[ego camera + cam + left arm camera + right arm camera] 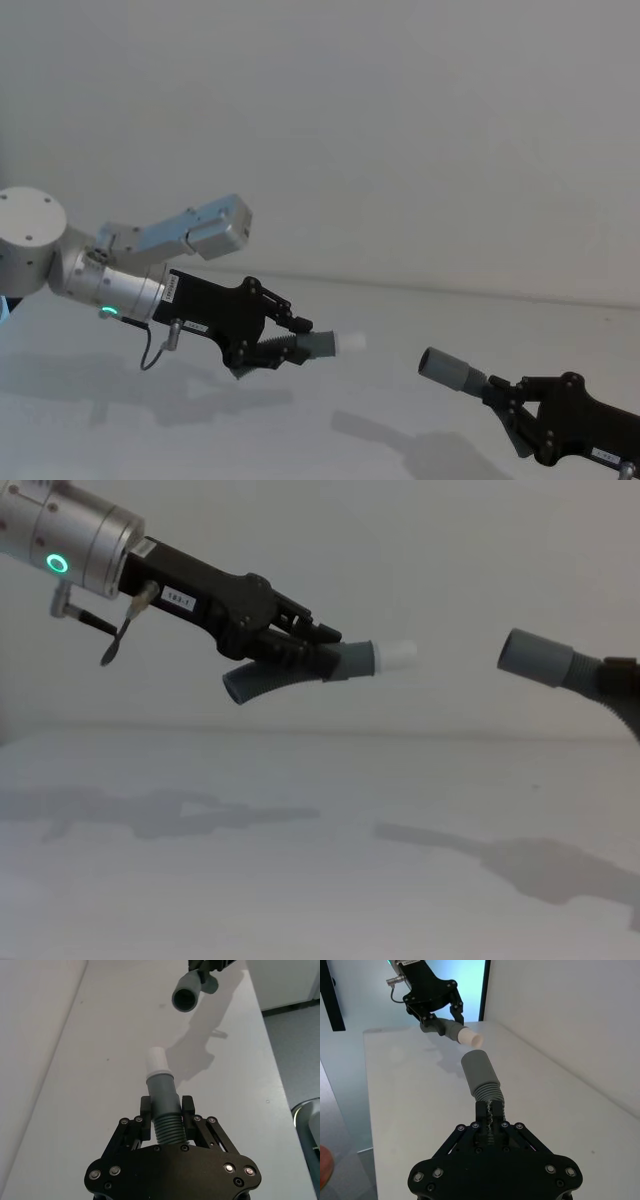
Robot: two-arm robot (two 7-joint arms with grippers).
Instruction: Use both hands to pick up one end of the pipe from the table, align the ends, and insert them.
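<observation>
The chest view's right edge cuts off the black plastic right gripper [616, 683] holding the dark grey ribbed socket pipe piece [538, 657].

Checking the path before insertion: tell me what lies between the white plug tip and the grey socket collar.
Nothing: the chest view shows bare air between the white plug tip and the socket collar, both held above the table.

A small white label [177, 600] is carried on the black body of the left gripper [318, 652], near its silver wrist, and what seems to be "183-1" is printed there, barely legible.
</observation>
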